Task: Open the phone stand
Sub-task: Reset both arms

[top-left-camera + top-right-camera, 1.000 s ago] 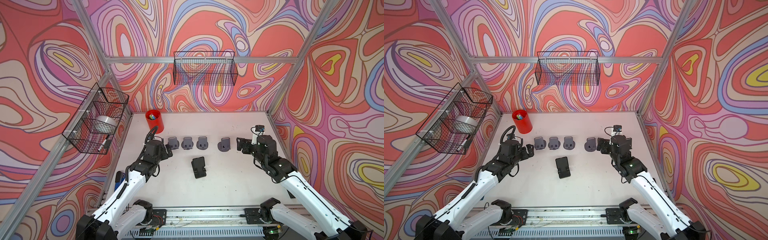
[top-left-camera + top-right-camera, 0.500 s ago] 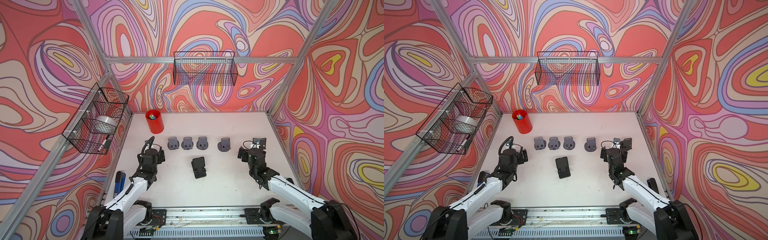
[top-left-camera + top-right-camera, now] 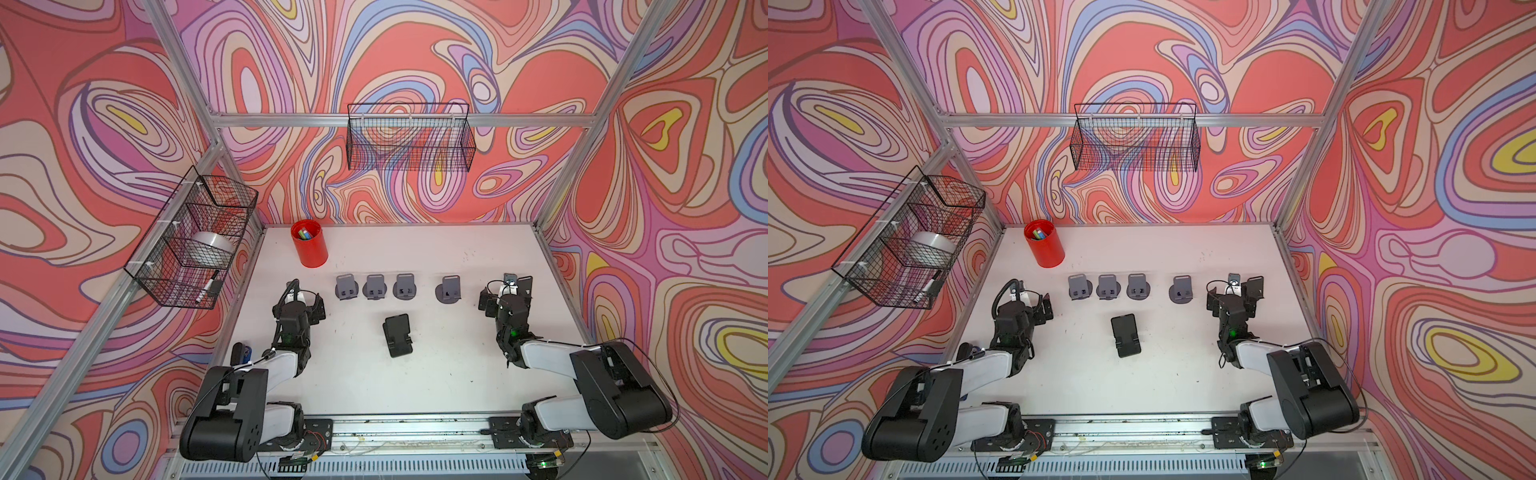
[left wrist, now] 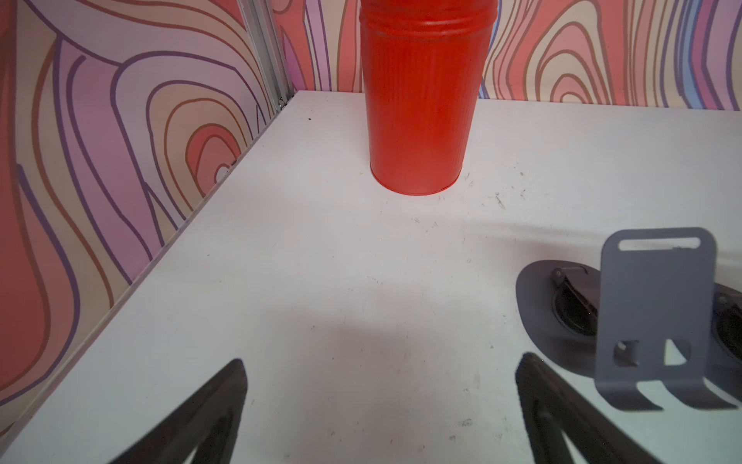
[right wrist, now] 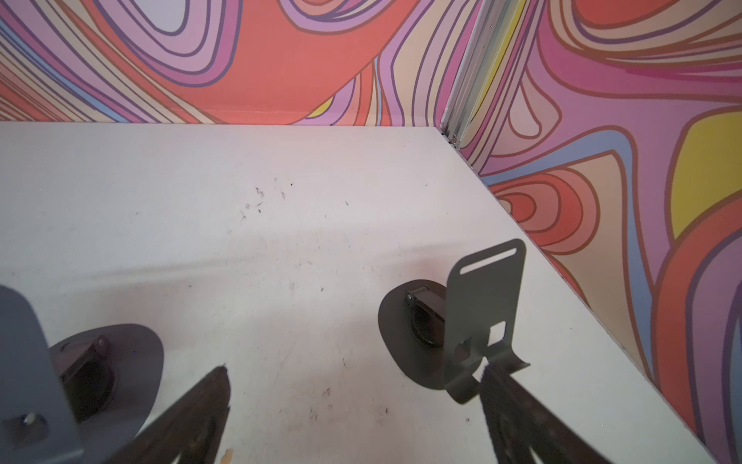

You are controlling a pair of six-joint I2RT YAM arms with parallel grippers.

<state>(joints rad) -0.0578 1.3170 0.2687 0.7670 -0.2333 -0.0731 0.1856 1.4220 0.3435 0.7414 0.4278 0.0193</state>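
A black phone stand [image 3: 398, 334] [image 3: 1126, 334] lies flat in the middle of the white table, well apart from both grippers. Behind it, several grey phone stands [image 3: 376, 286] [image 3: 1109, 286] sit in a row with their back plates raised. My left gripper [image 3: 301, 305] [image 3: 1027, 307] [image 4: 381, 359] is open and empty, just left of the row's leftmost stand [image 4: 654, 321]. My right gripper [image 3: 505, 291] [image 3: 1233, 293] [image 5: 355, 367] is open and empty. One more raised grey stand [image 5: 478, 321] [image 3: 510, 277] stands right at its outer fingertip.
A red cup [image 3: 309, 245] [image 4: 421, 100] holding markers stands at the back left. Wire baskets hang on the left wall [image 3: 191, 237] and the back wall [image 3: 409, 141]. Both arms are folded low near the front rail [image 3: 407, 428]. The side walls are close to each gripper.
Both arms have folded down low. The right gripper opened slightly wider. The black stand has not moved.
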